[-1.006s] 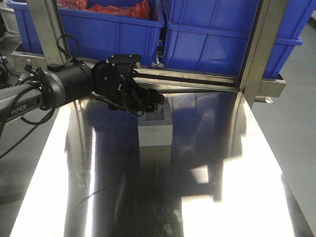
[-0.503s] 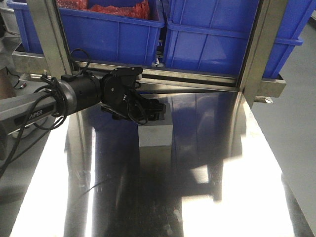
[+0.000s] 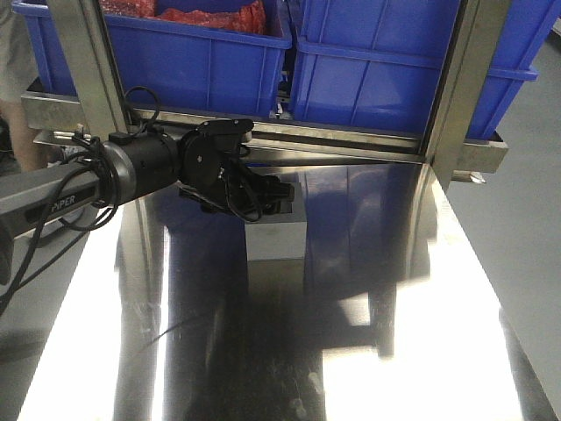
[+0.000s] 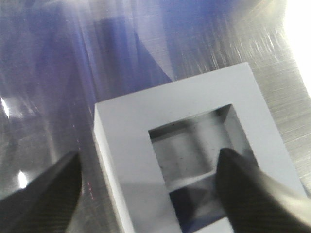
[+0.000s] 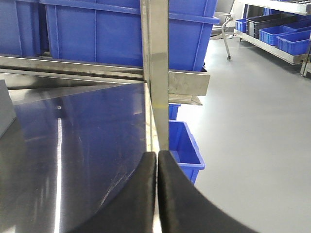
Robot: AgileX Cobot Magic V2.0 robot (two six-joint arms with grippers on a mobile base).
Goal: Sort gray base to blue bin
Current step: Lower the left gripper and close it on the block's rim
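Reaching in from the left of the gray base, the black left arm lies low over the steel table, its left gripper at the top of the base. The base stands on the table with its square recess facing up. In the left wrist view the claw is released: one of the fingers hangs outside the base's left wall and apart from it, the other over the recess near the right wall, and whether that one touches the base cannot be told. Behind the base, a shelf holds the left blue bin, with red material in it, and the right blue bin; both floors are hidden. Right of the base, a steel post rises at the table's far corner. The right gripper is clenched on nothing, its tips pressed together at the table edge, well apart from the base
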